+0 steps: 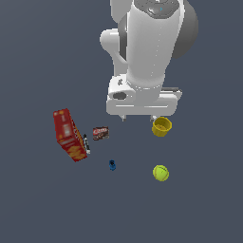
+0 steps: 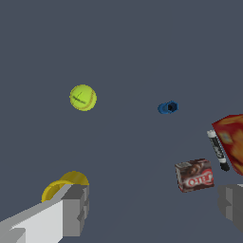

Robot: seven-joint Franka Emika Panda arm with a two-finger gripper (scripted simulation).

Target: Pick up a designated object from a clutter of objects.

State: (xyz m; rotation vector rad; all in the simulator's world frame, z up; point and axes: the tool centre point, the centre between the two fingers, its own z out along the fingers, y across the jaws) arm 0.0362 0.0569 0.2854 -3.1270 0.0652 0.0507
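The yellow-green ball [image 1: 161, 172], thin dark seam lines curving across it, is seen lying alone on the dark grey floor [image 1: 38, 209], towards the exterior view's lower right and well apart from everything else. The yellow cup [image 1: 162, 126] is shown nearest to it, standing open side up just under the arm's wrist. A tiny blue item [image 1: 112, 165] is placed off to the ball's left in the exterior view, with a small dark packet [image 1: 100, 133] beyond that. A black marker [image 1: 86, 143] is laid right against the long edge of the red box [image 1: 69, 135], which is set furthest to the exterior view's left.

The white Panda arm [image 1: 147, 47] is hung above the clutter, its gripper [image 1: 138, 117] held wide open and clear of the floor, with nothing between the jaws. In the wrist view the two grey fingers [image 2: 76, 209] are seen spread far apart, one overlapping the cup [image 2: 59, 186] in the picture, the other close to the packet [image 2: 194, 174], while the ball [image 2: 83, 97] is left untouched ahead of them
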